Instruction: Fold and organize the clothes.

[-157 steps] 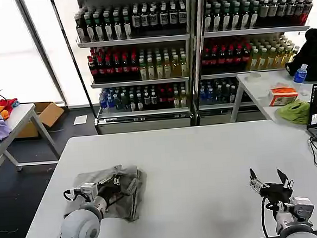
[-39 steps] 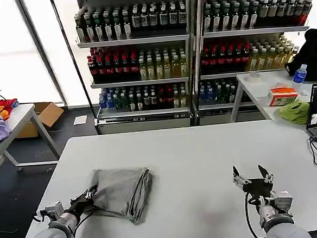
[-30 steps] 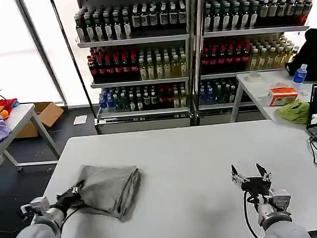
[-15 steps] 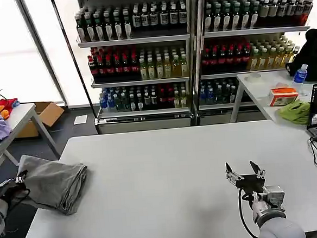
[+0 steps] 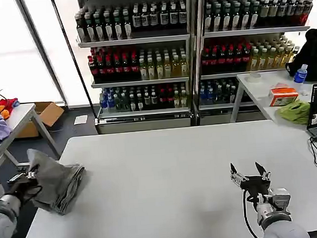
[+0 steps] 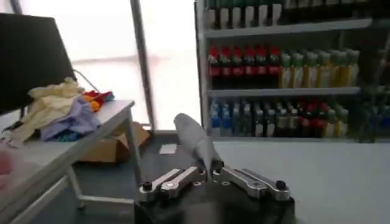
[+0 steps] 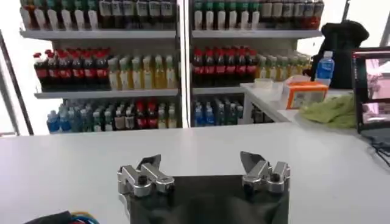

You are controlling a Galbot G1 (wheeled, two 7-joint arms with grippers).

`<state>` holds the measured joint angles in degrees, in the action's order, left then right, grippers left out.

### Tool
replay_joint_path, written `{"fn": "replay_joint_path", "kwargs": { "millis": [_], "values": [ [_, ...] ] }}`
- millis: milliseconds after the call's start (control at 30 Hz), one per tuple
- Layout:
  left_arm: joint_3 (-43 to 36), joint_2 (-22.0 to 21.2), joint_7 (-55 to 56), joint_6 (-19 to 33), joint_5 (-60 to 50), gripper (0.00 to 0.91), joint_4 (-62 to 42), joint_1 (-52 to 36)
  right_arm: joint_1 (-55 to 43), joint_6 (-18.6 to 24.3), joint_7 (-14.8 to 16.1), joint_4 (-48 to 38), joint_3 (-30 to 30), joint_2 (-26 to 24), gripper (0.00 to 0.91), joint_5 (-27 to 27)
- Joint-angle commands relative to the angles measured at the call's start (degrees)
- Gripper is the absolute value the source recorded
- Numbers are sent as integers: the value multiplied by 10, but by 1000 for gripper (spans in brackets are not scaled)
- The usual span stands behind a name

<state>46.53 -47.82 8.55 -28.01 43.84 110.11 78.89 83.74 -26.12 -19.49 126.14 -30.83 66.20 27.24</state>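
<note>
The left gripper [image 5: 27, 177] is clamped on an edge of the folded grey shirt [image 5: 56, 178], which hangs over the table's [image 5: 173, 172] left edge. In the left wrist view a fold of it rises pinched between the closed jaws. The right gripper [image 5: 245, 174] hovers open over the table's right side.

The left gripper [image 6: 210, 173] had its two metal fingers [image 6: 167, 181] pressed together on a fold of the grey shirt [image 6: 194, 142]. The cloth stuck up from between them in a rounded lump. To the right of the gripper lay the white table [image 6: 341, 176]. To one side stood another table [image 6: 73, 137] with a heap of clothes [image 6: 58, 111] in yellow, purple and orange. Farther back were shelves [image 6: 286, 61] full of bottles, and a cardboard box [image 6: 109, 146] sat on the floor.
</note>
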Motion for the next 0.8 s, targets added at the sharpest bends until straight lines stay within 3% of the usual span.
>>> {"fn": "replay_joint_path", "kwargs": {
  "millis": [33, 233, 433, 733, 767, 800],
  "values": [
    [-325, -70, 95, -38, -122, 0, 193, -85, 17, -7, -6, 16, -15, 18, 907, -18],
    [-467, -108, 100, -42, -160, 0, 136, -150, 28, -10, -12, 24, -14, 35, 907, -42],
    [-478, -117, 95, -38, -162, 0, 63, -181, 37, -14, -11, 36, -12, 44, 907, -54],
    [-466, -114, 95, -42, -138, 10, 56, -181, 28, -11, -9, 25, 2, 46, 907, -62],
    [-465, -116, 95, -41, -131, 222, 56, -182, 25, -12, -9, 24, 6, 46, 907, -64],
    [-465, -118, 95, -38, -124, 907, 55, -183, 22, -12, -10, 21, 10, 46, 907, -64]
  ]
}}
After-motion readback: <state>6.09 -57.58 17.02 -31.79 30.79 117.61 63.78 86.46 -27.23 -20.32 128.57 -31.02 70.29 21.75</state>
